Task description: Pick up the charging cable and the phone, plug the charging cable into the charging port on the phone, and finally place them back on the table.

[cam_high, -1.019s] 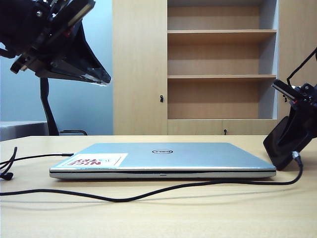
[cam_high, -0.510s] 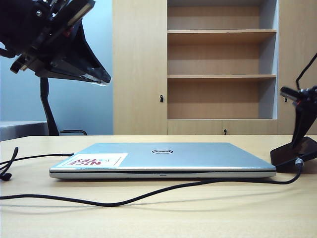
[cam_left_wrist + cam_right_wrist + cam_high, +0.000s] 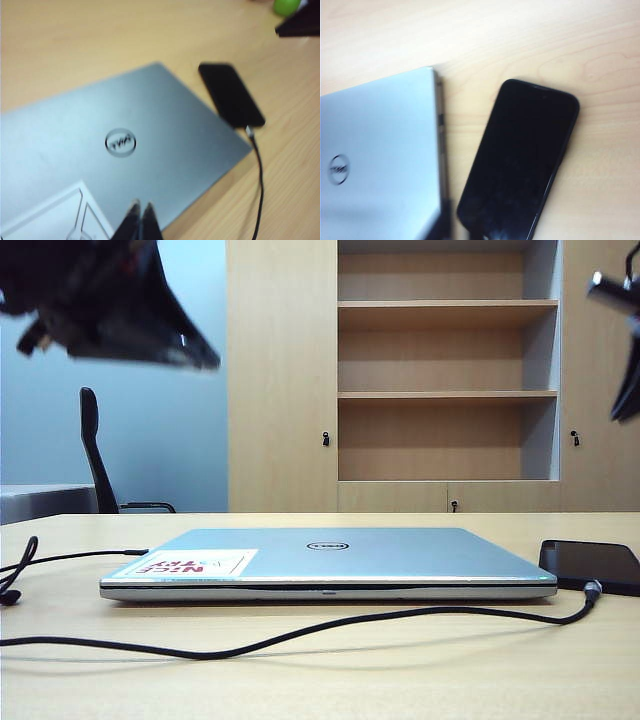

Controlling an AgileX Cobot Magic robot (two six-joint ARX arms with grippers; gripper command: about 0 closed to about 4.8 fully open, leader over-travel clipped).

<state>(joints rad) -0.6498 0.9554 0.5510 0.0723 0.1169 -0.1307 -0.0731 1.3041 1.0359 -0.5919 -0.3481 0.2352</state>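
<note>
Your phone (image 3: 590,566) lies flat on the table (image 3: 400,670), right of the laptop (image 3: 330,560), cable (image 3: 300,632) plugged in. Left gripper (image 3: 141,211), fingers together, hangs high left; right gripper (image 3: 625,350), fingers together and empty, high right. I judge the task done; just park both arms.

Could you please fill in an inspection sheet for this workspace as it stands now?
Surface: table, beige wood grain.
Job's things: phone lies flat beside the laptop; charging cable plugged into its end.
Clutter: closed silver laptop with a sticker.
Grippers: left gripper shut, raised above the laptop; right gripper shut, raised above the phone.
Cables: second black cord at the far left.
Surroundings: shelf unit, office chair.
</note>
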